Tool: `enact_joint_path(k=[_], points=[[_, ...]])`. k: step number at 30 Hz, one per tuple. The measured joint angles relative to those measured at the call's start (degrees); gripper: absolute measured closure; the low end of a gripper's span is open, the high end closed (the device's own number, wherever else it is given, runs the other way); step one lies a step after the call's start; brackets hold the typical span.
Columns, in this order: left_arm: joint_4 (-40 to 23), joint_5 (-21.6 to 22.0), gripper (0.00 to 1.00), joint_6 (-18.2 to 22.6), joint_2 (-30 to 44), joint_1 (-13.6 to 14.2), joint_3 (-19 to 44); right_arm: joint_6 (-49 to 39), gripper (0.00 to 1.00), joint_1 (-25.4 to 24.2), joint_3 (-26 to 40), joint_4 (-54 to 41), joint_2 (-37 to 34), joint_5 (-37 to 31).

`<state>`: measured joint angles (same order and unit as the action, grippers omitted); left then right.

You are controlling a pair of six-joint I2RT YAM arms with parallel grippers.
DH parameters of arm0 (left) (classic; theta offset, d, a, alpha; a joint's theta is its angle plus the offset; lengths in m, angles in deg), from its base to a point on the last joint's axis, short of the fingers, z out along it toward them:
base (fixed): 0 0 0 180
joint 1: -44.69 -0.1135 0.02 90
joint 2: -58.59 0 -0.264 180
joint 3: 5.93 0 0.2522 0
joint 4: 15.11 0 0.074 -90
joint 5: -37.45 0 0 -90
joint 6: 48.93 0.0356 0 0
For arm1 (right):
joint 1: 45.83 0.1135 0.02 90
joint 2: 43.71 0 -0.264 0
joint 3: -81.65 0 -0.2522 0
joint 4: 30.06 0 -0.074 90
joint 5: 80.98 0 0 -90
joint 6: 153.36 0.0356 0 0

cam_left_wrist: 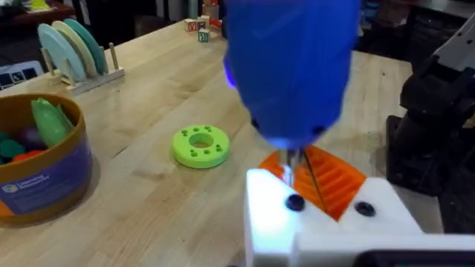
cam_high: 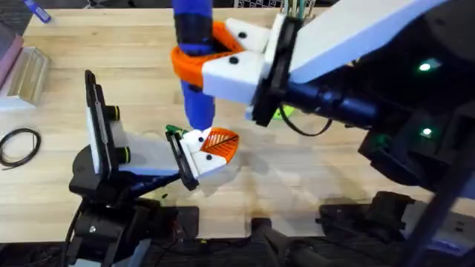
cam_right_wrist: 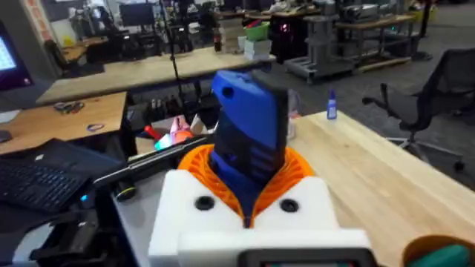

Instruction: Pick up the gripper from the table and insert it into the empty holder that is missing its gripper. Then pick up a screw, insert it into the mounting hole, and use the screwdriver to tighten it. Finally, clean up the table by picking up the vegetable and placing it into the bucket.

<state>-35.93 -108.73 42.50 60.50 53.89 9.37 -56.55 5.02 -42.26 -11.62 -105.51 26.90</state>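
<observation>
My right gripper [cam_right_wrist: 249,185] is shut on the blue screwdriver [cam_high: 194,44], holding it upright over the middle of the table. Its thin silver bit [cam_left_wrist: 292,165] points down at a dark screw [cam_left_wrist: 295,202] in the white holder [cam_left_wrist: 267,222] of my left gripper [cam_high: 211,146]. The orange ribbed gripper [cam_left_wrist: 338,182] sits in that white block, right behind the bit. The bucket [cam_left_wrist: 44,174], with a tan rim, stands off to one side and has green and orange toy vegetables inside. The vegetable of the task is partly hidden beneath my left gripper.
A flat green disc with holes [cam_left_wrist: 201,144] lies between the bucket and my left gripper. A rack of plates [cam_left_wrist: 70,48] and small blocks [cam_left_wrist: 199,28] stand farther off. A black cable coil [cam_high: 18,144] and a clear box [cam_high: 26,74] occupy the table's left side.
</observation>
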Motion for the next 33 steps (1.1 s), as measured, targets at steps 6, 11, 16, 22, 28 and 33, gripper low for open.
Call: enact_joint_path(k=[6, 11, 16, 22, 28, 33], points=[[0.02, 0.00, 0.990, 0.00, 0.00, 0.00, 0.00, 0.69, 0.976, 0.93, -0.02, 0.31, -0.56, 0.01], [0.02, 0.00, 0.990, 0.00, 0.00, 0.00, 0.00, 0.69, 0.976, 0.93, 0.00, 0.37, -0.56, 0.00], [0.02, -0.02, 0.990, 0.00, 0.00, 0.00, 0.00, 0.69, 0.976, 0.93, -0.02, 0.46, -0.71, 0.00], [0.00, 0.02, 0.990, -0.02, 0.00, 0.00, 0.00, 0.71, 0.976, 0.93, -0.02, 0.41, -2.07, 0.00], [0.00, -0.01, 0.990, -0.10, 0.00, 0.00, 0.00, 0.69, 0.976, 0.96, -0.01, -0.28, -2.07, 0.00], [-0.03, -0.15, 0.990, -0.15, 0.00, 0.00, 0.00, 0.69, 0.976, 0.93, 0.00, -0.94, -1.90, -0.06]])
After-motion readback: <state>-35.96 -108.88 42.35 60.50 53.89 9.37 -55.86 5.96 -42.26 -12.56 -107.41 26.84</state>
